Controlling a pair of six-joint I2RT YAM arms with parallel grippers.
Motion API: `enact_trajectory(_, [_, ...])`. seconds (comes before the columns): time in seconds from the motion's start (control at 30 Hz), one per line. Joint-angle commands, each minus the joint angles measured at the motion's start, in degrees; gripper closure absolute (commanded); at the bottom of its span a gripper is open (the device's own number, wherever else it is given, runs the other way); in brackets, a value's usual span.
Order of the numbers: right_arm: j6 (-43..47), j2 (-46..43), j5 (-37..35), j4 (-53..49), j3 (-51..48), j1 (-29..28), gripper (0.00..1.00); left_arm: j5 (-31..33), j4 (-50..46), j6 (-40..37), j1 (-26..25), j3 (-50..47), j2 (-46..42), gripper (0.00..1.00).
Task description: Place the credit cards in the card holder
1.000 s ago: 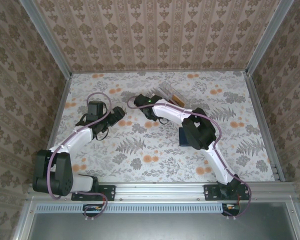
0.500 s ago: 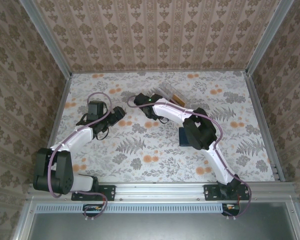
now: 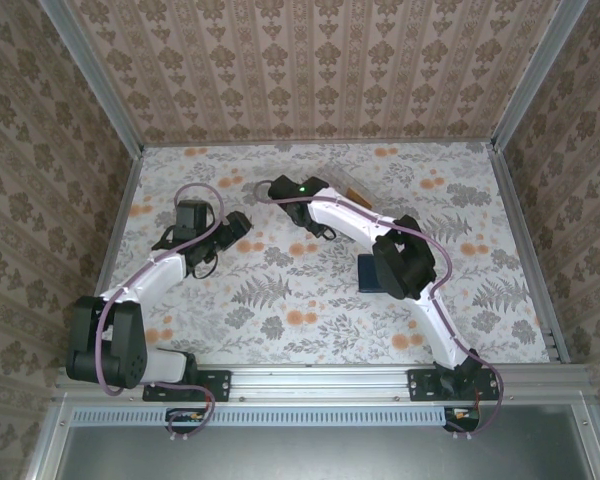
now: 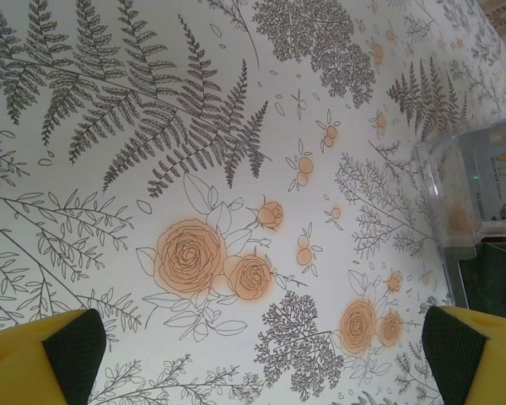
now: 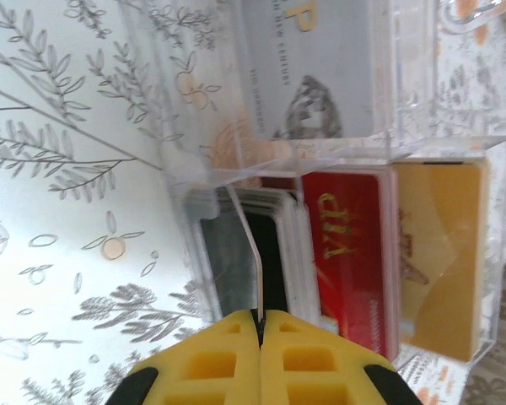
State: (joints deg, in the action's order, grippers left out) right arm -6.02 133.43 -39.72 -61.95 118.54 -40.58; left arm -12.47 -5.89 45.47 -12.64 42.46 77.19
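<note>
Since the earlier frame the right gripper (image 5: 259, 319) has closed, and its wrist has shifted back over the clear plastic box (image 5: 422, 126) at the far middle of the tabletop (image 3: 280, 310). Its yellow jaws are clenched flat against each other. The edge of a thin pale card (image 5: 246, 245) runs straight into the seam between them, so they pinch that card. It stands edge-on in one half of the box, just beside a dark grey rectangular card (image 5: 228, 270). Further along the same row come a red plastic card (image 5: 354, 245) lettered VIP and an orange-tan card (image 5: 438, 253) against the box's outer wall. A pale grey-white card (image 5: 312, 76) lies flat in the neighbouring half of the box. The small navy-blue folding card holder (image 3: 367, 272) lies on the flowered tabletop at the right arm's elbow, partly hidden beneath it and well apart from the box. The left gripper (image 4: 257, 363) hovers over bare cloth with its jaws released and spread wide, the box showing at the right edge of its wrist view.
</note>
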Motion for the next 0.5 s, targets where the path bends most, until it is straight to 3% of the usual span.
enact_trajectory(0.0, [-1.4,-3.1,4.1,-4.8,2.4,1.5,0.95,-1.0,0.2,0.8,0.3,1.7,0.3,0.00])
enact_trajectory(0.37, [-4.3,-9.2,14.8,-6.9,2.6,3.4,0.96,-5.1,1.6,0.4,-0.1,2.9,0.7,0.01])
enact_trajectory(0.47, [-6.2,-12.6,23.1,-6.0,1.7,5.2,0.97,-8.3,3.1,-0.1,-0.6,4.1,1.3,0.03])
